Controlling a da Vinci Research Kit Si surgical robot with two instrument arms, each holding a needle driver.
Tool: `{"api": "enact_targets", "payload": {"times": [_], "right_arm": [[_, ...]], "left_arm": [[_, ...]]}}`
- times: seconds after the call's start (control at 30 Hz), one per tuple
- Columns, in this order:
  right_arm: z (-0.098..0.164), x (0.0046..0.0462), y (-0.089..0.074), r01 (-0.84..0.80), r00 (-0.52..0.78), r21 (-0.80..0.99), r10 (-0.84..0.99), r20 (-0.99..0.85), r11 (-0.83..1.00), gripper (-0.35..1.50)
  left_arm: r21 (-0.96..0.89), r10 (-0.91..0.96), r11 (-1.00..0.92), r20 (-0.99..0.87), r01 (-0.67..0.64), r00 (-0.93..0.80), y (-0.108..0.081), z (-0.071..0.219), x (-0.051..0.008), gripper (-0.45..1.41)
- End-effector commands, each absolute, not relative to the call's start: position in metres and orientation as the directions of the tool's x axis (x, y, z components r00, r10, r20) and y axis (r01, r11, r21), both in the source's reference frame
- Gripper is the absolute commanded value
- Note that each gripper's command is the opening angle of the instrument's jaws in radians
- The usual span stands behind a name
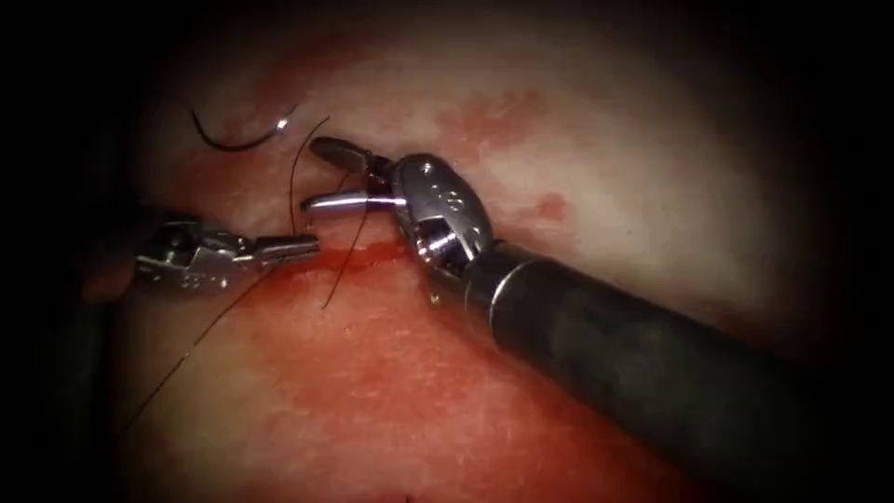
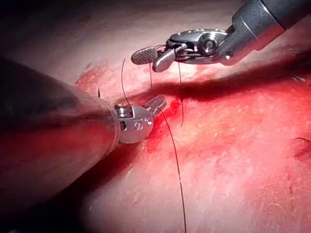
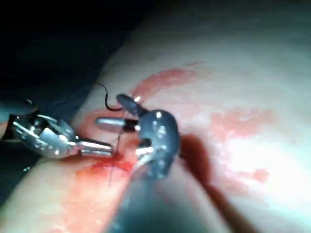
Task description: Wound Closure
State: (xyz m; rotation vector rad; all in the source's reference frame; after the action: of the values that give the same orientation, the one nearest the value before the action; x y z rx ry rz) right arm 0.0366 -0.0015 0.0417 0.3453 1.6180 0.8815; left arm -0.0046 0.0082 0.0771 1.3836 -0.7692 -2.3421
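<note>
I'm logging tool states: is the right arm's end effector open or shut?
Open. The right end effector has its two jaws spread apart above the cut, with thread passing between them.

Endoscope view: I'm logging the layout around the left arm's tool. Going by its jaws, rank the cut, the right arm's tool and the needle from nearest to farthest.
1. The cut: right at the shut tips of the left tool, which grip thread there.
2. The right tool: just above and right, jaws open, holding nothing.
3. The needle: farthest, lying free on the tissue up and left, above the cut.

thread (image 1: pixel 177 368): far end lost in dark | right shaft (image 1: pixel 652 363): cut off by edge
</note>
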Motion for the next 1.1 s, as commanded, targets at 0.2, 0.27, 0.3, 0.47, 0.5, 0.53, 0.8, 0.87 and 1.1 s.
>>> {"api": "enact_targets", "payload": {"times": [0.2, 0.27, 0.3, 0.47, 0.5, 0.53, 0.8, 0.87, 1.1], "right_arm": [[0.0438, 0.0381, -0.0017, -0.267, -0.2, 0.736, 0.711, -0.674, 0.622, 0.76], [0.0445, 0.0383, -0.0017, -0.29, -0.175, 0.754, 0.742, -0.647, 0.59, 0.71], [0.0445, 0.0383, -0.0017, -0.29, -0.175, 0.754, 0.742, -0.647, 0.59, 0.71], [0.0454, 0.0391, -0.0017, -0.327, -0.157, 0.772, 0.774, -0.613, 0.545, 0.68], [0.0455, 0.0392, -0.0016, -0.335, -0.157, 0.777, 0.781, -0.604, 0.534, 0.68], [0.0456, 0.0392, -0.0015, -0.34, -0.156, 0.782, 0.788, -0.595, 0.523, 0.68], [0.0464, 0.0402, -0.0008, -0.399, -0.134, 0.779, 0.81, -0.571, 0.483, 0.66], [0.0467, 0.0406, -0.0005, -0.411, -0.126, 0.775, 0.812, -0.57, 0.48, 0.66], [0.0476, 0.0428, 0.0, -0.425, -0.113, 0.771, 0.818, -0.564, 0.474, 0.68]], "left_arm": [[0.586, -0.512, -0.81, -0.713, -0.006, -0.478, 0.0082, 0.0773, -0.0056, -0.45], [0.586, -0.512, -0.81, -0.713, -0.006, -0.48, 0.0082, 0.0772, -0.0057, -0.45], [0.586, -0.512, -0.81, -0.713, -0.006, -0.48, 0.0082, 0.0772, -0.0057, -0.45], [0.584, -0.512, -0.812, -0.712, -0.001, -0.48, 0.008, 0.0769, -0.0058, -0.45], [0.584, -0.512, -0.812, -0.712, -0.001, -0.48, 0.0079, 0.0769, -0.0058, -0.45], [0.579, -0.507, -0.815, -0.716, -0.001, -0.481, 0.0079, 0.0768, -0.0058, -0.45], [0.573, -0.501, -0.819, -0.718, -0.003, -0.483, 0.0079, 0.0768, -0.0062, -0.45], [0.573, -0.501, -0.819, -0.719, -0.003, -0.482, 0.0079, 0.0768, -0.0062, -0.45], [0.567, -0.497, -0.823, -0.723, -0.001, -0.479, 0.0079, 0.0767, -0.0058, -0.45]]}}
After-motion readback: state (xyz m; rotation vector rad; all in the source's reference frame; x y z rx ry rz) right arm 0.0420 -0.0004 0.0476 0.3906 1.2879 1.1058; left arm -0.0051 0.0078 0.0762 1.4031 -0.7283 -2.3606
